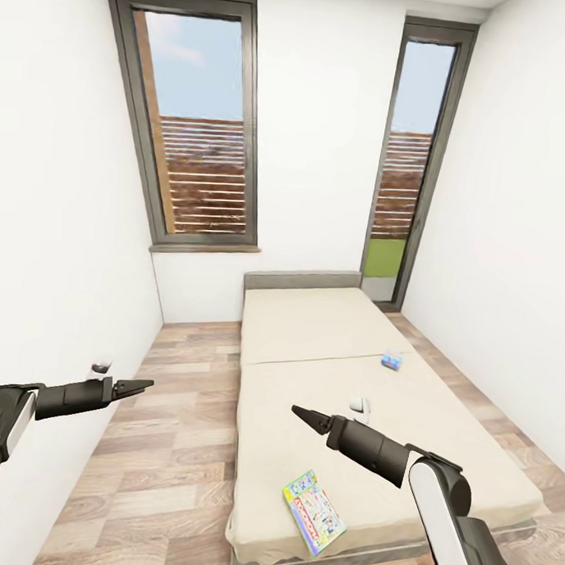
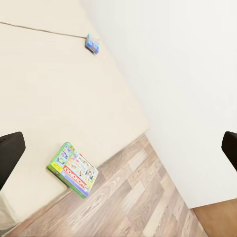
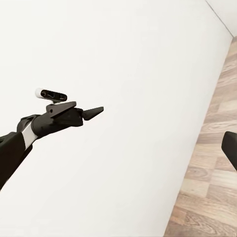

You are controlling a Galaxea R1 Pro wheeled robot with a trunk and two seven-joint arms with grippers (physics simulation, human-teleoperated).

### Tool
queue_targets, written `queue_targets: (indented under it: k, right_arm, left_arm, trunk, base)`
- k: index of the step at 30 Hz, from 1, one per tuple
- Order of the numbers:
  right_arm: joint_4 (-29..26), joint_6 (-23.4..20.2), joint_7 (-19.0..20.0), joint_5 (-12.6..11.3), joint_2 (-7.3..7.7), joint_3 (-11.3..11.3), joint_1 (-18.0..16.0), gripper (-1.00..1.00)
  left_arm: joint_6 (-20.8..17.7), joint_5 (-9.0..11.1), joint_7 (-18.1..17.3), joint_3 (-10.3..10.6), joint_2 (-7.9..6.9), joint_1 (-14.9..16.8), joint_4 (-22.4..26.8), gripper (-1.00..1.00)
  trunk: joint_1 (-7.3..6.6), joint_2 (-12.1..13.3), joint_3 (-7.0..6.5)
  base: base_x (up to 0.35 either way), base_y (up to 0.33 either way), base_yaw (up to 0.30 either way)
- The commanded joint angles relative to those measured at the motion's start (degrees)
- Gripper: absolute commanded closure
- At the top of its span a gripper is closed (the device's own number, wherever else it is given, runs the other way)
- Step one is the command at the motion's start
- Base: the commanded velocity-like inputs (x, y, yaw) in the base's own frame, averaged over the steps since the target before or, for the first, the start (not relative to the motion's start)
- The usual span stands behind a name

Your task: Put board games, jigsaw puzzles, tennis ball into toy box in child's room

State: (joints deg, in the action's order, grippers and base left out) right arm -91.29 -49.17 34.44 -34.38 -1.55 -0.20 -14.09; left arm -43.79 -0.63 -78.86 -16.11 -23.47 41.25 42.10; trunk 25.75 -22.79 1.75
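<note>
Two board games lie on the beige bed [image 1: 313,333]. A colourful one [image 1: 313,511] [image 2: 73,169] rests flat at the bed's near edge. A small blue one [image 1: 392,360] [image 2: 92,43] lies farther back, near the bed's right side. My left gripper [image 1: 138,385] [image 2: 118,148] hangs over the wooden floor left of the bed, open and empty, its fingers [image 2: 10,153] far apart; it also appears in the right wrist view [image 3: 91,112]. My right gripper [image 1: 305,415] hovers above the mattress, behind the colourful game, holding nothing. One of its fingers [image 3: 230,147] sits at the frame edge.
White walls close the narrow room on both sides. Two tall windows [image 1: 203,131] [image 1: 407,156] stand in the back wall behind the grey headboard [image 1: 303,280]. A strip of wooden floor [image 1: 169,442] runs along the bed's left side.
</note>
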Motion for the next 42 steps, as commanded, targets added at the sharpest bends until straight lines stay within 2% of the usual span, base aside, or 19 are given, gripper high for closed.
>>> queue_targets:
  k: [1,24,42]
  right_arm:
    - [-0.03,-0.31,0.07,-0.07,-0.03,-0.06,-0.06,-1.0]
    - [-0.03,-0.33,0.01,-0.07,-0.03,-0.06,-0.06,-1.0]
    - [-0.01,-0.32,0.01,-0.07,-0.03,0.02,-0.06,-1.0]
  left_arm:
    - [-0.6,-0.06,-0.24,-0.06,0.02,0.06,0.0,-1.0]
    - [-0.59,0.01,-0.33,-0.1,0.35,0.06,0.0,-1.0]
    - [-0.6,0.01,-0.33,-0.06,0.42,0.06,0.0,-1.0]
  trunk:
    - [0.04,-0.14,0.14]
    - [0.04,-0.14,0.14]
    - [0.04,-0.14,0.43]
  base:
    - [0.0,0.004,0.061]
    - [-0.006,0.001,0.018]
    - [-0.015,-0.005,0.239]
